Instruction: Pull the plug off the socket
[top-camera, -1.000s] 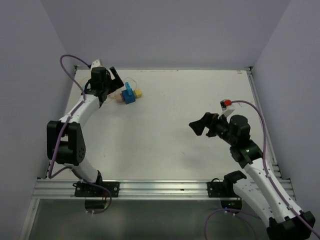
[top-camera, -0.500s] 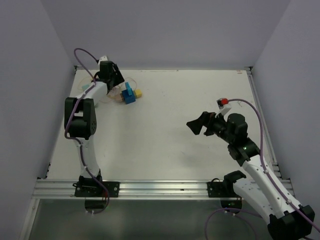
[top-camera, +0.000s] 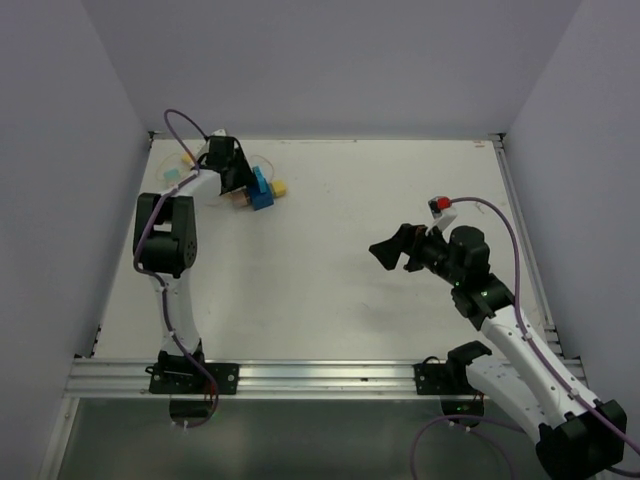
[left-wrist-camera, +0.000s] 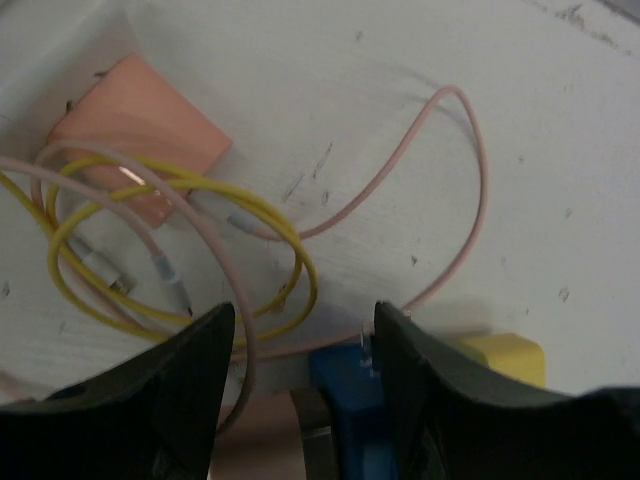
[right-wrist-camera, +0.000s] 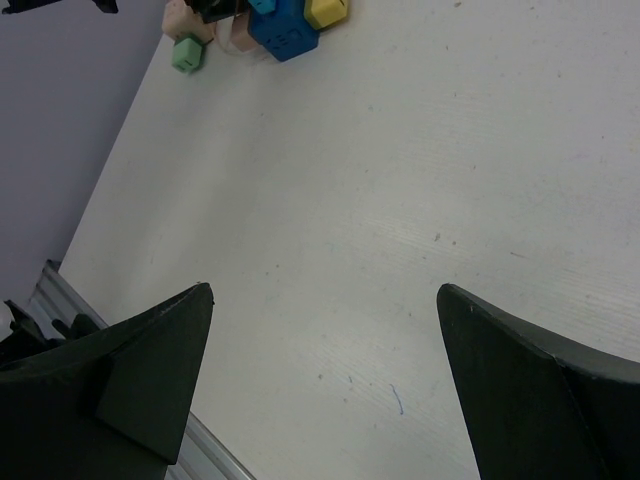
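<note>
The blue socket block (top-camera: 262, 189) lies at the table's far left with a yellow plug (top-camera: 278, 187) stuck in its right side. My left gripper (top-camera: 240, 182) is right at the block's left side. In the left wrist view the gripper (left-wrist-camera: 300, 345) is open. The blue block (left-wrist-camera: 350, 400) sits between the fingers, close to the right finger (left-wrist-camera: 425, 375). The yellow plug (left-wrist-camera: 508, 355) shows just beyond that finger. My right gripper (top-camera: 388, 250) is open and empty over the table's middle right. It sees the block (right-wrist-camera: 285, 30) and plug (right-wrist-camera: 328, 10) far off.
A pink adapter (left-wrist-camera: 140, 150) with looped yellow cable (left-wrist-camera: 290, 250) and pink cable (left-wrist-camera: 470, 170) lies just beyond the left gripper. A green plug (right-wrist-camera: 186, 55) sits left of the block. The side wall is close to the left arm.
The left arm has stretched back and its gripper has moved right, up against the blue block. The right gripper has drifted slightly left.
</note>
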